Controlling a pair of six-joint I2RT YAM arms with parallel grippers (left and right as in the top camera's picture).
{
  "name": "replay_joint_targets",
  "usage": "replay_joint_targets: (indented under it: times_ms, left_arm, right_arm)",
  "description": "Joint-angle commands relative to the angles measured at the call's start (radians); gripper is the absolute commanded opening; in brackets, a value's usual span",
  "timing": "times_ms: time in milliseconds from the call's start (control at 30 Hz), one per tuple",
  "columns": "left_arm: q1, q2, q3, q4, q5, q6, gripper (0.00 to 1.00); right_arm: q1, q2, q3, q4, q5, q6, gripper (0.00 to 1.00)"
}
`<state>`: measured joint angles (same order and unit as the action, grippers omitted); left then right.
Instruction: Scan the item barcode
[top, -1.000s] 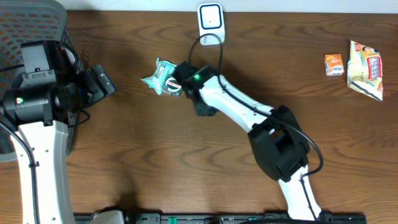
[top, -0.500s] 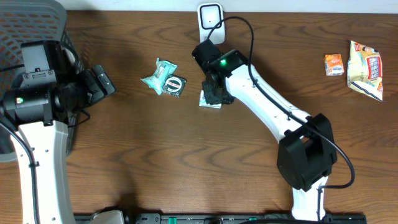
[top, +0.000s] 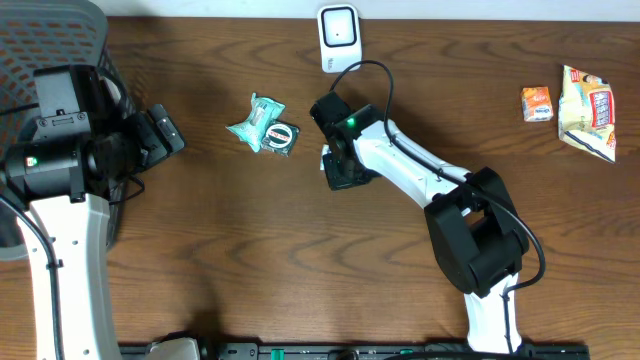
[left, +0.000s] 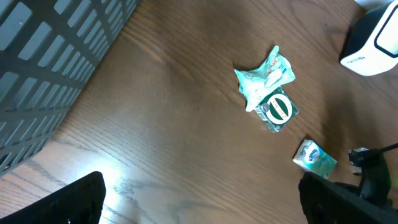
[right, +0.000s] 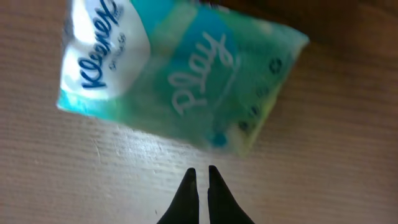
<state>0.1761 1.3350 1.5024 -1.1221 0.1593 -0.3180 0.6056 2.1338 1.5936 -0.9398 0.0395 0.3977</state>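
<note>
While the tissue pack (right: 180, 81) lies flat and unheld on the tabletop (top: 250, 250), the step in hand reads as pickup, not yet scanning.

- Tissue pack: soft teal-and-white wrapper, printed face up, no barcode in view. It sits near the scanner (top: 339, 35), right of a green packet (top: 263, 125).
- Right tool (right: 200, 186): clenched, tips pressed together, grasping nothing. It hangs just beside the pack's long edge, with a strip of bare wood between.
- Left tool (top: 168, 133): released wide, empty, well apart at the left end.
- Next move, as judged: part the right tool's tips, settle them across the pack, lift, then turn its hidden face toward the scanner.
</note>
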Motion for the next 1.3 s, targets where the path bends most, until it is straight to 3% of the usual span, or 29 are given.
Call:
replay_joint_targets:
  times_ms: [0, 333, 433, 567, 733, 1033, 1133, 1267]
  left_arm:
    - [0.004, 0.002, 0.022, -0.003, 0.005, -0.002, 0.98]
    - [0.004, 0.002, 0.022, -0.003, 0.005, -0.001, 0.98]
    - [0.004, 0.002, 0.022, -0.003, 0.005, -0.001, 0.98]
    - [0.004, 0.002, 0.022, -0.003, 0.005, -0.001, 0.97]
    - [0.004, 0.002, 0.022, -0.003, 0.005, -0.001, 0.98]
    - [0.004, 0.002, 0.022, -0.003, 0.005, -0.002, 0.97]
    - [0.004, 0.002, 0.022, -0.003, 0.005, -0.002, 0.98]
    - [0.004, 0.002, 0.022, -0.003, 0.005, -0.001, 0.97]
  right_arm:
    - [-0.018, -0.004, -0.016, 0.041, -0.001, 0.009, 0.01]
    - [-0.095, -0.004, -0.019, 0.209, 0.072, 0.009, 0.03]
    - [-0.118, -0.005, -0.009, 0.251, 0.019, 0.008, 0.12]
    - [-0.138, -0.005, 0.009, 0.289, -0.087, 0.004, 0.14]
    - [-0.167, -0.006, 0.019, 0.295, -0.207, -0.018, 0.11]
    - [-0.177, -0.006, 0.019, 0.292, -0.234, -0.017, 0.13]
    - [-0.177, -0.006, 0.019, 0.247, -0.234, 0.022, 0.02]
    - [-0.182, -0.006, 0.019, 0.186, -0.233, 0.077, 0.01]
